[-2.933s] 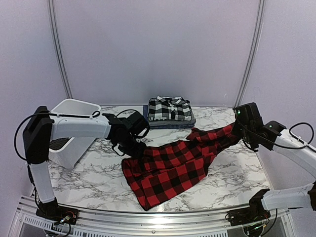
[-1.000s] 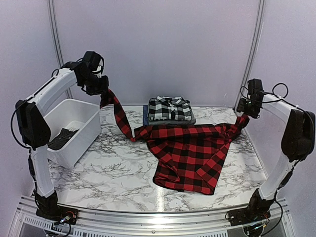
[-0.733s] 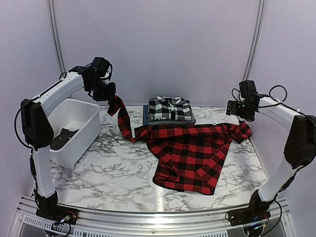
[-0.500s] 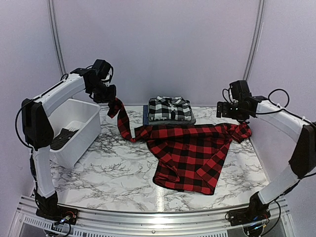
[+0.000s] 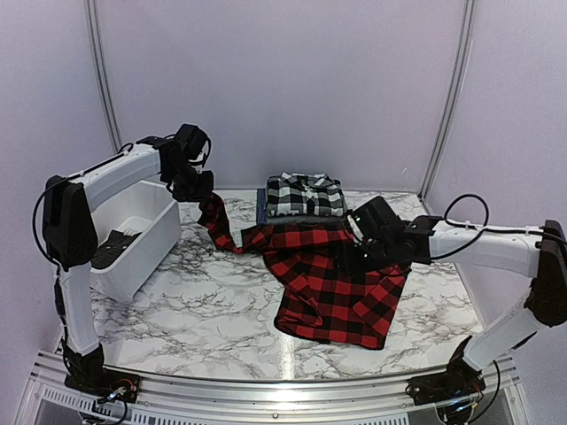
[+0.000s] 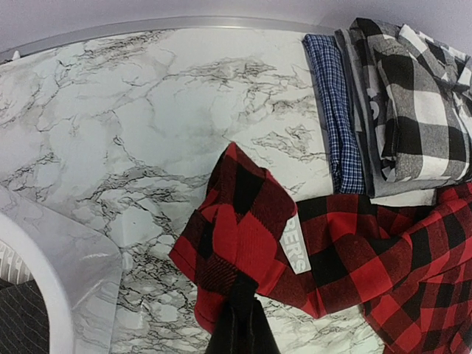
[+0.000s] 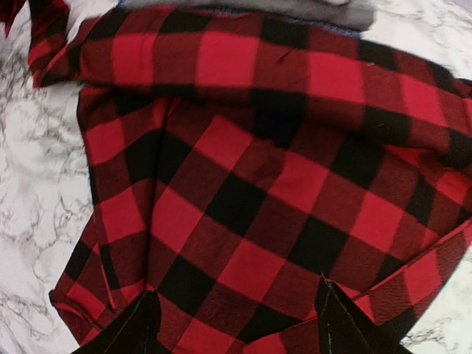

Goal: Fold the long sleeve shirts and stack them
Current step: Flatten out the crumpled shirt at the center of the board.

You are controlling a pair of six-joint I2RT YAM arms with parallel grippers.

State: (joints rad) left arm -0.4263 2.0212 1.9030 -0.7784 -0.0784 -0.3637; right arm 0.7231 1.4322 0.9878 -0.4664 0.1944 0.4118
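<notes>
Red-and-black shirt [image 5: 335, 285]: lies mostly flat and rumpled on the marble table [image 5: 195, 310], in the middle and toward the right, with its upper edge just beside the folded stack.
Raised sleeve: one sleeve [image 6: 240, 221] climbs from the shirt's left end up to the left gripper, and its cuff is bunched and hangs clear of the tabletop.
Left gripper [image 5: 198, 189]: clamped tight on the end of that sleeve of the red-and-black shirt. It is held in the air near the tub's far right corner, and in the wrist view the dark fingers [image 6: 237, 328] pinch the cloth.
Right gripper [image 5: 357, 255]: low over the right part of the shirt's body, with the arm reaching in from the right. The jaws are spread and the check cloth shows between the fingers [image 7: 140, 328]. The tips do not touch the fabric yet.
Folded stack: at the back of the table, a black-and-white plaid shirt [image 5: 304, 195] is on top of a grey shirt [image 5: 310, 219], with a blue shirt [image 5: 262, 207] showing at the left edge.
White tub [image 5: 142, 226]: tilted at the left of the table, with a dark cloth [image 5: 111, 250] inside.
</notes>
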